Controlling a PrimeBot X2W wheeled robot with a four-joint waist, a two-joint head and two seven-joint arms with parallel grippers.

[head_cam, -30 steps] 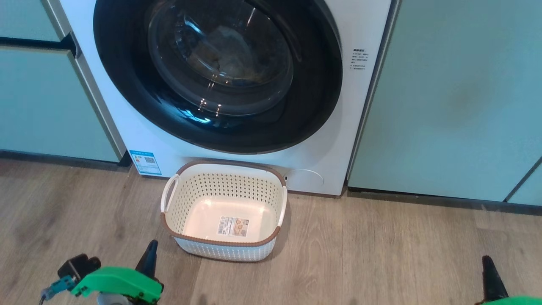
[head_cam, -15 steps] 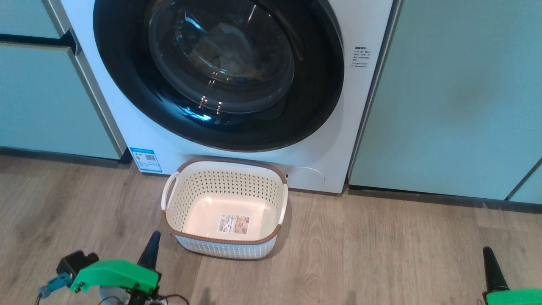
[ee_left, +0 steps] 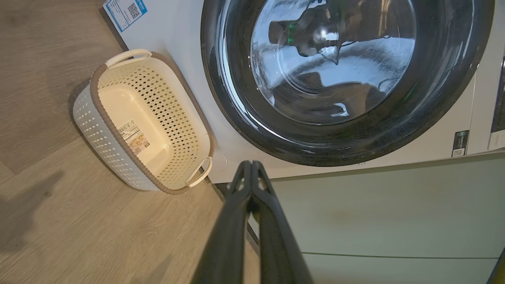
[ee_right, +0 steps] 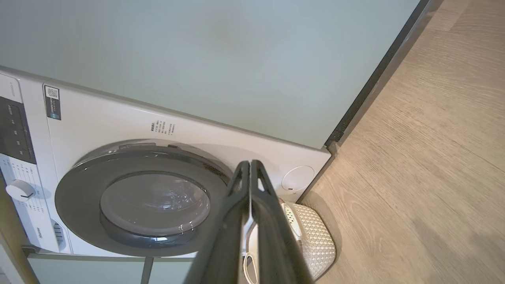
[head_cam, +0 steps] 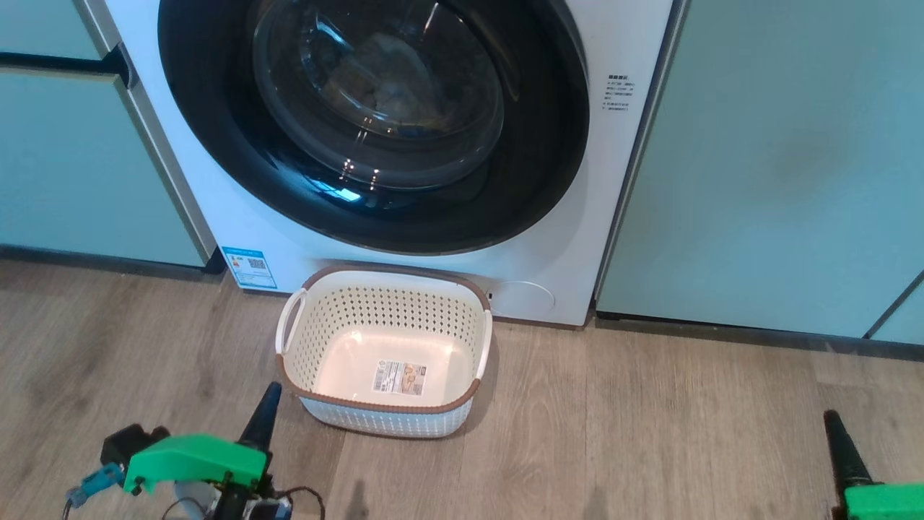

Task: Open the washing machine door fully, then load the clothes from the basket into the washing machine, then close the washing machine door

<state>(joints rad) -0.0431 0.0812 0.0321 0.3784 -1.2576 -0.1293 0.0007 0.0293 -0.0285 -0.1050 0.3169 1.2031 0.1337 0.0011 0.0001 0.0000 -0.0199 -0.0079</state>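
Note:
The washing machine (head_cam: 238, 217) stands white against the wall, and its glossy black door (head_cam: 548, 144) stands slightly ajar. A pale crumpled shape, perhaps the clothes (head_cam: 382, 79), shows dimly through the glass bowl. On the floor right before the machine sits the basket (head_cam: 390, 296), holding nothing but its label sticker. My left gripper (head_cam: 268, 396) is shut, low at the left, its tip just short of the basket's near left corner. My right gripper (head_cam: 832, 420) is shut, far right over the floor. Both wrist views show the fingers (ee_left: 248, 173) (ee_right: 250, 173) pressed together with nothing between them.
Pale teal cabinet panels (head_cam: 765, 159) flank the machine on both sides. Wood-look floor (head_cam: 650, 433) stretches between me and the machine. The machine's control panel and dial (ee_right: 17, 191) appear in the right wrist view.
Both grippers have edged a little forward toward the machine, and the head view has shifted slightly. The door and basket have not moved.

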